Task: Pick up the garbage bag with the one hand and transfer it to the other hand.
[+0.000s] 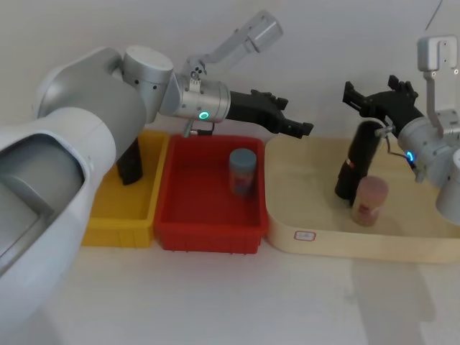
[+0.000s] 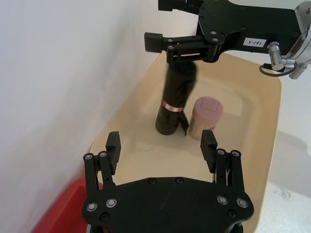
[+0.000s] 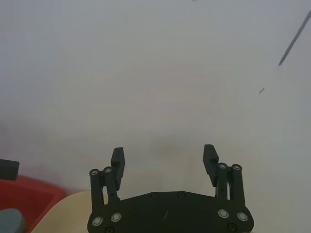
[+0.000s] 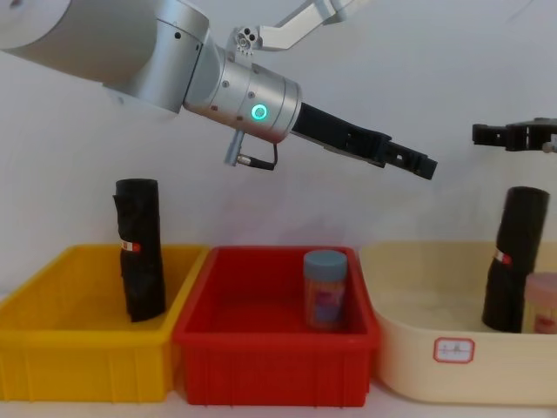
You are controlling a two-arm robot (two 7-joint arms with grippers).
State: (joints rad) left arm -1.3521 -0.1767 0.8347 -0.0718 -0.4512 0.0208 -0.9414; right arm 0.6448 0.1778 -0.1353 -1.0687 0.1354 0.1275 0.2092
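Garbage bag (image 1: 356, 162) stands upright, leaning a bit, in the cream tray (image 1: 316, 241), touching the pink-lidded jar (image 1: 369, 200) beside it.

Right tool (image 2: 194, 44) is right above the roll's top, fingers spread. In the chest view there is a clear gap between it and the roll, so nothing is held.

Left tool (image 1: 284, 119) hangs over the seam between red bin (image 1: 208, 233) and cream tray, aimed at the roll, fingers wide apart, empty.

Blue-lidded jar (image 4: 325, 288) sits in the red bin. A second roll (image 4: 139, 249) stands in the yellow bin (image 4: 78, 374).

Step in hand looks like the pick:
- Come straight down and straddle the upper part of the roll, above the label band (image 2: 171, 107).
- Keep clear of the pink jar.
- Close firmly, since the plastic will likely compress.
- Lift vertically before swinging toward the left tool.
- Leave the lower half exposed for the handover grip.
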